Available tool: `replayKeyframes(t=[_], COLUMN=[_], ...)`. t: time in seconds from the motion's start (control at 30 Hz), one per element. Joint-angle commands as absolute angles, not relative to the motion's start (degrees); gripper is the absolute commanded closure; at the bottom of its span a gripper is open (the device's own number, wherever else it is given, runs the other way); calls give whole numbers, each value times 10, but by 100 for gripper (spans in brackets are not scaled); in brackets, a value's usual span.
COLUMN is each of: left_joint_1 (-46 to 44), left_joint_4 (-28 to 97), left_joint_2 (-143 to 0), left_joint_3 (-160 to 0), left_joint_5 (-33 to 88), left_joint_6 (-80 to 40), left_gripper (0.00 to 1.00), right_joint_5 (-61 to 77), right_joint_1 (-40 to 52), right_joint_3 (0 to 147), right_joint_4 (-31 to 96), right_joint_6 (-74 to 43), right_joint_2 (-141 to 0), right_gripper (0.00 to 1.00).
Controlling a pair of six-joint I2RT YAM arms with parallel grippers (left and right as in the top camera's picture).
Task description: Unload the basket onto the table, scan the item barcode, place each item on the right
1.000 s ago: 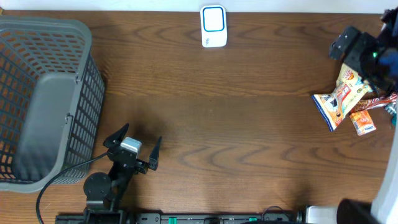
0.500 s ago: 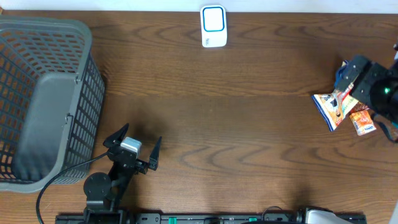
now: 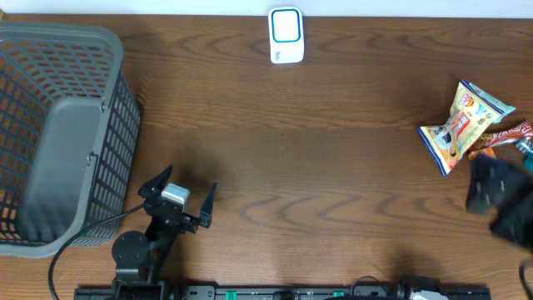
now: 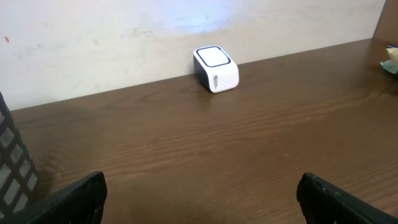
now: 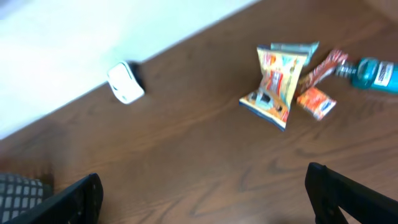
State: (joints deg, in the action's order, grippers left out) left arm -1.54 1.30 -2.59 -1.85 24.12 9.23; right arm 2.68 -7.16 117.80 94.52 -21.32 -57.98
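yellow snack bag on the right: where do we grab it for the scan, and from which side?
Likely the flat end seam of the snack bag nearest the middle of the table, pinched from above, coming in from that open side. The bag lies flat and slanted. The red wrapper and orange packet crowd its far long edge, and only bare wood borders this end.

- Soft, even light from above; the table [image 3: 333,167] has a mild sheen.
- Right wrist view is motion-blurred all over.
- Left wrist view is sharp, with a pale glow on the wall [image 4: 186,18].
- Right arm [image 3: 500,200] is a dark smear overhead.
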Motion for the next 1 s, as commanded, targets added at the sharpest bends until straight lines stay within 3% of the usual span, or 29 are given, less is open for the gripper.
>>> replayKeyframes(t=[0.0, 0.5, 0.6, 0.97], left_joint_1=[-12, -12, -12, -12], left_joint_4=[22, 22, 22, 22], left_joint_2=[-25, -25, -25, -25], left_joint_3=[-2, -2, -2, -2], left_joint_5=[253, 253, 253, 253], left_joint_6=[92, 92, 92, 92], left_gripper=[2, 2, 2, 2], right_joint_5=[29, 34, 36, 29], right_joint_1=[-67, -67, -67, -67], right_joint_3=[1180, 1026, 989, 981], right_joint_4=[963, 972, 973, 973], right_joint_6=[-183, -129, -173, -144], right_joint_2=[-545, -326, -306, -306], right_gripper=[1, 1, 1, 1])
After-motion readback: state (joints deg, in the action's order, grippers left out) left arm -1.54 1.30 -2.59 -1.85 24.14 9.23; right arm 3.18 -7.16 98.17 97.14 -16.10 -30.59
